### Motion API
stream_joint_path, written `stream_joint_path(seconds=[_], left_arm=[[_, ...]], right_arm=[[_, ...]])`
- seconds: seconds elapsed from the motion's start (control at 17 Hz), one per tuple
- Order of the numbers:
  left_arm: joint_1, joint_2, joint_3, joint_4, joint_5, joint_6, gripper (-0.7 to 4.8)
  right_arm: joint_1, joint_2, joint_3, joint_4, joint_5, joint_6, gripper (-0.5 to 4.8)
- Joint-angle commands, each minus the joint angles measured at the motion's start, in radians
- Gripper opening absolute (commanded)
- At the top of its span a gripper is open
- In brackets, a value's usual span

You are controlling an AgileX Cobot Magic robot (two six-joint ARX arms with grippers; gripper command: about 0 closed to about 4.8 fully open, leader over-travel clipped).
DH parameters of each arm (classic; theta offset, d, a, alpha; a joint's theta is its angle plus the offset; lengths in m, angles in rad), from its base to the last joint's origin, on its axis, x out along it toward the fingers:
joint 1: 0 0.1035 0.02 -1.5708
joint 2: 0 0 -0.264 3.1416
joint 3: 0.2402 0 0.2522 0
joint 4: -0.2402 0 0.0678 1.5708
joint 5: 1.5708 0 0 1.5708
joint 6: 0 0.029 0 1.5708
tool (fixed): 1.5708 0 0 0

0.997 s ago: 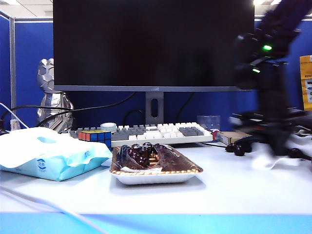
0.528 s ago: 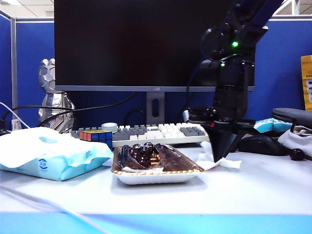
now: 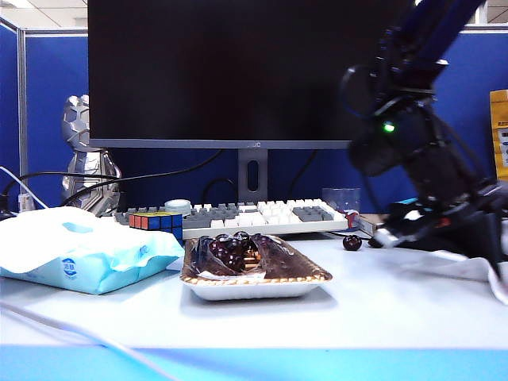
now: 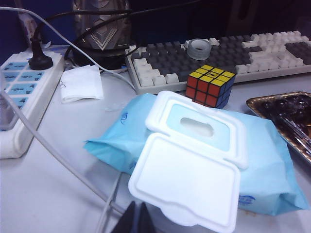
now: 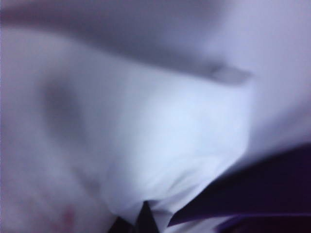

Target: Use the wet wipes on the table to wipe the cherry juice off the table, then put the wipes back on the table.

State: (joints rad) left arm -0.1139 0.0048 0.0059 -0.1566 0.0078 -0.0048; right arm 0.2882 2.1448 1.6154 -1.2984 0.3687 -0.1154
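In the right wrist view the wet wipes (image 5: 160,141), a limp white sheet, fill most of the blurred picture, and my right gripper (image 5: 144,219) is shut on their edge. A faint pinkish patch of cherry juice (image 5: 65,216) shows beside the fingertips; the blur hides whether it lies on the table or on the sheet. In the exterior view the right arm (image 3: 413,151) leans down to the far right, with the wet wipes (image 3: 476,270) spread on the white table (image 3: 381,309) beneath it. My left gripper (image 4: 137,221) is shut and empty, low over the table beside the wipe packet.
A foil tray of cherries (image 3: 254,279) sits mid-table, and one loose cherry (image 3: 352,242) lies near the keyboard (image 3: 262,216). The light-blue wipe packet (image 4: 194,145) lies at the left with its flap open. Around it are a puzzle cube (image 4: 210,86), a power strip (image 4: 19,97) and cables.
The right arm has swung from beside the tray out to the far right and tilted over, taking the wet wipes with it. A loose cherry now shows by the keyboard.
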Motion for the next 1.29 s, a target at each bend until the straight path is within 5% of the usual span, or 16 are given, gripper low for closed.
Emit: stream_joint_path(seconds=[0.06,0.18,0.35,0.82,1.0,1.11,1.29], left_arm=[[0.002,-0.003,-0.001,-0.012,0.004,-0.004,-0.02],[0.002,-0.003,-0.001,-0.012,0.004,-0.004,-0.02],[0.002,-0.003,-0.001,-0.012,0.004,-0.004,-0.02],[0.002,-0.003,-0.001,-0.012,0.004,-0.003,-0.02],[0.002,-0.003,-0.001,-0.012,0.004,-0.004,-0.02],[0.002,-0.003,-0.001,-0.012,0.004,-0.004,-0.02],[0.002,-0.003,-0.001,-0.012,0.004,-0.003,-0.02]], right_arm=[[-0.073,0.000,0.001,0.127,0.069,0.013,-0.05],[-0.096,0.000,0.002,0.236,0.115,0.002,-0.05],[-0.095,0.000,0.002,0.365,0.047,-0.040,-0.05],[-0.010,0.000,0.006,0.437,-0.559,-0.050,-0.05],[0.031,0.000,0.007,0.467,-0.692,-0.050,-0.05],[0.045,0.000,0.008,0.506,-0.668,-0.045,-0.05],[0.046,0.000,0.008,0.573,-0.437,0.026,-0.06]])
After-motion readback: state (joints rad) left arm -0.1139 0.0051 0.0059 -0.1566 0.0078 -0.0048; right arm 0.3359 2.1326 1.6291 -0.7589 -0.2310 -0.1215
